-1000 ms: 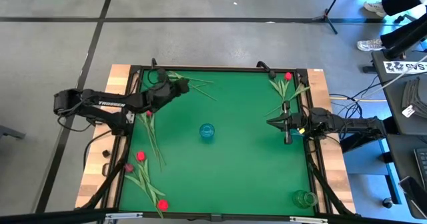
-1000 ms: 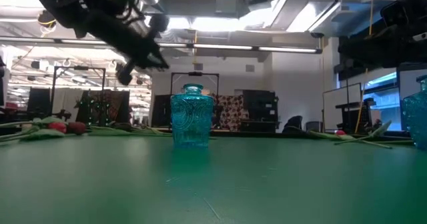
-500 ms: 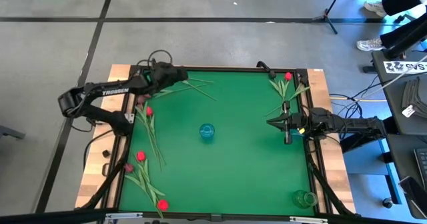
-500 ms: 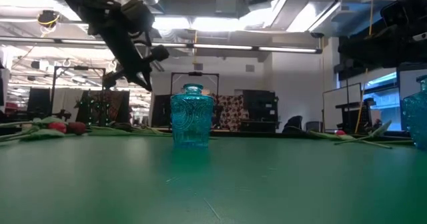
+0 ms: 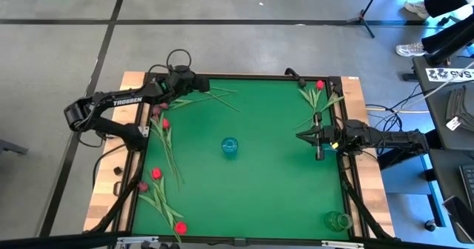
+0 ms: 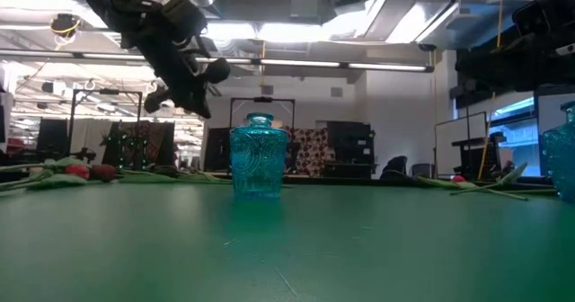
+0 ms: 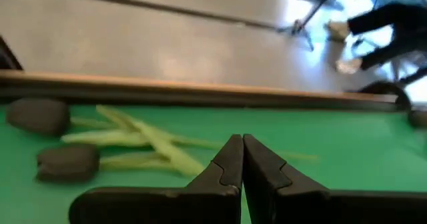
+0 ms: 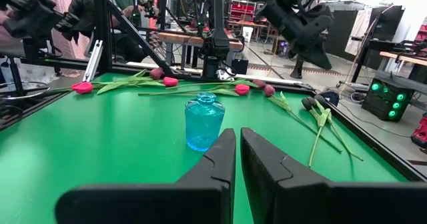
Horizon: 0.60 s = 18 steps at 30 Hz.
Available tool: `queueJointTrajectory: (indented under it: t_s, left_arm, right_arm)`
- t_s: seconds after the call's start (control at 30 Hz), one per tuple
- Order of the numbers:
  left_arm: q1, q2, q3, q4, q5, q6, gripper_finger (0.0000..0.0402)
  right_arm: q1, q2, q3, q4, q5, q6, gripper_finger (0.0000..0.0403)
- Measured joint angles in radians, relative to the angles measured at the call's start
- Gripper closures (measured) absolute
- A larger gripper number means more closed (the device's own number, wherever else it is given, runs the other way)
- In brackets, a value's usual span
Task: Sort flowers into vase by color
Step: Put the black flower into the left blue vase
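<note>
Two black tulips (image 7: 67, 163) lie flat on the green mat by the far-left corner, their stems (image 5: 216, 95) pointing toward the table's middle. My left gripper (image 5: 191, 81) hovers above them, shut and empty (image 7: 242, 159). Red tulips (image 5: 156, 173) and maroon ones (image 5: 155, 110) lie along the left edge. One more red tulip lies at the far right. A blue glass vase (image 5: 229, 147) stands upright mid-table. My right gripper (image 5: 299, 136) waits shut at the right side, pointing at the vase (image 8: 204, 123).
A green glass vase (image 5: 338, 221) stands in the near-right corner. A raised black frame (image 5: 244, 77) rims the mat. Bare mat lies around the blue vase. A person's legs and shoes (image 5: 426, 12) show beyond the far-right corner.
My left gripper has swung from over the black tulips' stems toward the table's far-left corner and turned, staying shut. The flowers and vases lie as before. The right arm has kept still.
</note>
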Motion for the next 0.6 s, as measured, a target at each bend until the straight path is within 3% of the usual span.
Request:
queueJointTrajectory:
  t_s: [0.27,0.6]
  left_arm:
    - [0.097,0.004,0.0,-0.244,0.065,-0.146,0.0401]
    - [0.215,0.049,0.0,-0.213,0.117,-0.205,0.0398]
  right_arm:
    - [0.0,0.0,0.0,0.0,0.0,0.0,0.0377]
    - [0.0,0.0,0.0,0.0,0.0,0.0,0.0377]
